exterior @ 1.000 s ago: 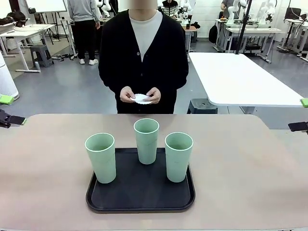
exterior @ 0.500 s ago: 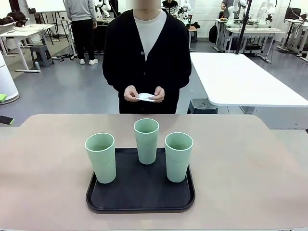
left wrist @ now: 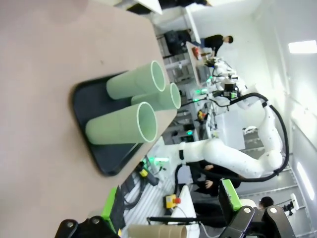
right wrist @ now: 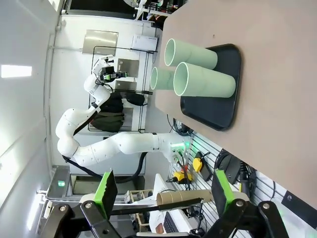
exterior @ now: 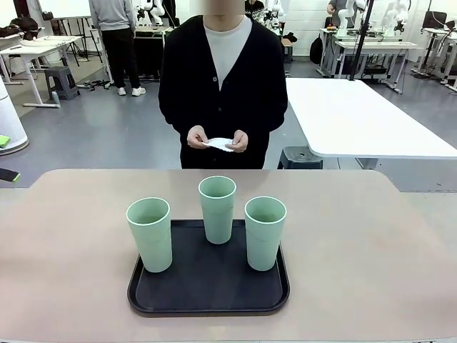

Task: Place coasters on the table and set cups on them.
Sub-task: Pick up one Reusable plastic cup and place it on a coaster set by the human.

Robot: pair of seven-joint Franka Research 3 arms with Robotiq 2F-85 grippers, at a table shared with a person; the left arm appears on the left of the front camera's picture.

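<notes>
Three mint-green cups [exterior: 150,234] [exterior: 217,209] [exterior: 265,232] stand upright on a black tray [exterior: 208,289] in the middle of the beige table [exterior: 357,243]. Beyond the table's far edge a person holds a small stack of white coasters [exterior: 218,144] in both hands at waist height. My left gripper [exterior: 4,158] just peeks in at the left edge, far from the cups. In the left wrist view the left gripper [left wrist: 171,206] is open and empty, with the cups [left wrist: 133,82] well ahead. The right gripper [right wrist: 163,191] is likewise open and empty, with the cups [right wrist: 203,82] far off.
Bare tabletop lies on both sides of the tray and between the tray and the person. A white table [exterior: 357,118] stands behind at the right. Another person stands farther back at the left.
Both grippers drew outward to the sides; the right one left the front view. The person shifted slightly right, still holding the coasters. The cups did not move.
</notes>
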